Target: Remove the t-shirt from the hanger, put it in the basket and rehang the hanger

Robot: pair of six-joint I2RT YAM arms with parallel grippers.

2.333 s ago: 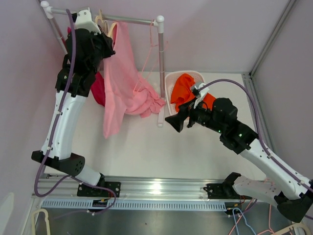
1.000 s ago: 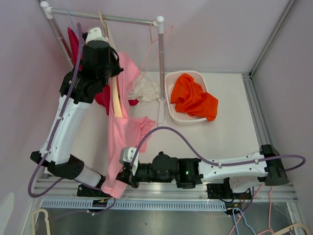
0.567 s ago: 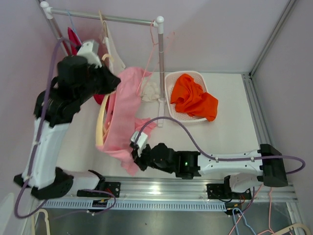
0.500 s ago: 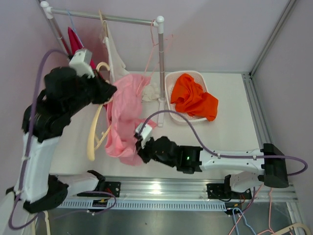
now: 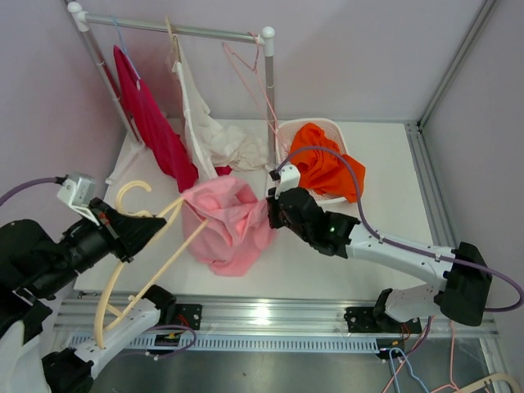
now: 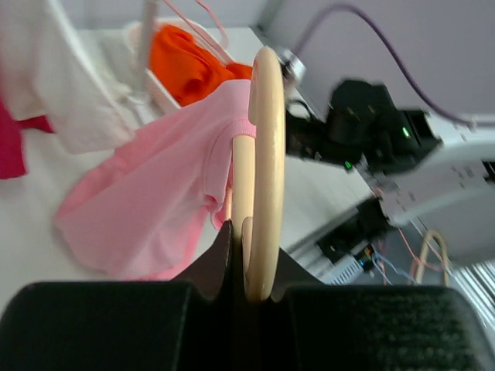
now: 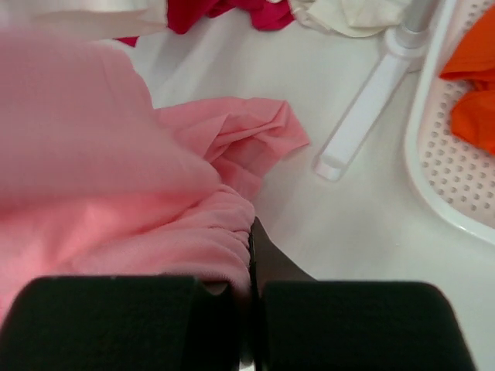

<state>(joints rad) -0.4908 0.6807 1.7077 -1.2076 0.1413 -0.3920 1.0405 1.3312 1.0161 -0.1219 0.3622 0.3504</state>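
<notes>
pink tee half off the hanger, both arms gripping

left gripper (image 6: 246, 236) is nearly closed, fingers clamped on the wooden hanger (image 6: 267, 139) near its hook. well beyond those fingers a red garment (image 5: 151, 123) & a white garment (image 5: 201, 123) hang on the rack (image 5: 268, 98). the hanger sticks out ahead of the fingers and its far end sits inside the pink t-shirt (image 5: 229, 229), which is bunched up, lower folds down at the table (image 5: 393, 196). right gripper (image 7: 251, 232), on the tee's other side, is closed tight w/ a fold of pink cloth pinched btwn the fingers. just past the right fingers is the rack's foot, then a white basket (image 5: 285, 135) w/ an orange garment (image 5: 327, 168) in it.
</notes>
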